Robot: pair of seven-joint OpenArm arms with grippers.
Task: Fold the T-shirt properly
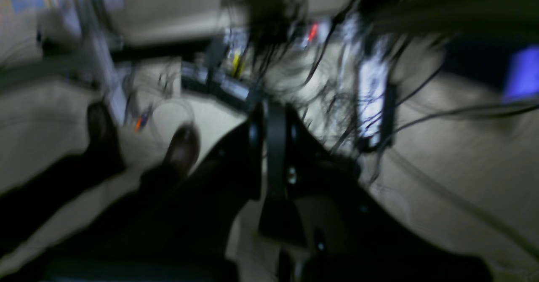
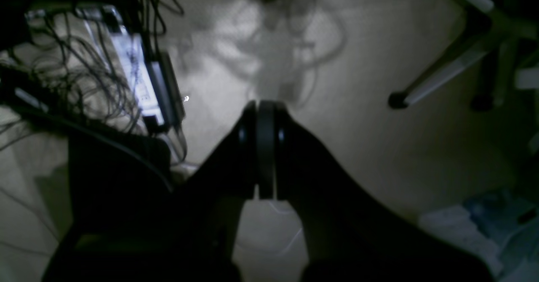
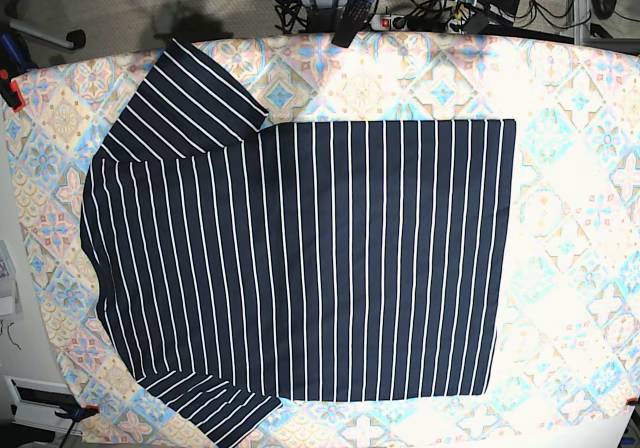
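The T-shirt (image 3: 300,258), dark navy with thin white pinstripes, lies spread flat on the patterned cloth in the base view. Its sleeves point to the upper left and lower left, and its straight hem is on the right. Only the tips of my grippers show at the top edge of the base view. In the blurred left wrist view my left gripper (image 1: 271,107) is shut with nothing between its fingers, hanging over the floor. The right wrist view shows my right gripper (image 2: 265,104) also shut and empty above bare floor. Neither wrist view shows the shirt.
The pastel tile-patterned cloth (image 3: 580,168) covers the table, held by an orange clamp (image 3: 8,86) at the left. On the floor lie tangled cables (image 2: 84,71) and a power strip (image 2: 139,80). Chair legs (image 2: 438,75) and a person's shoes (image 1: 183,147) are nearby.
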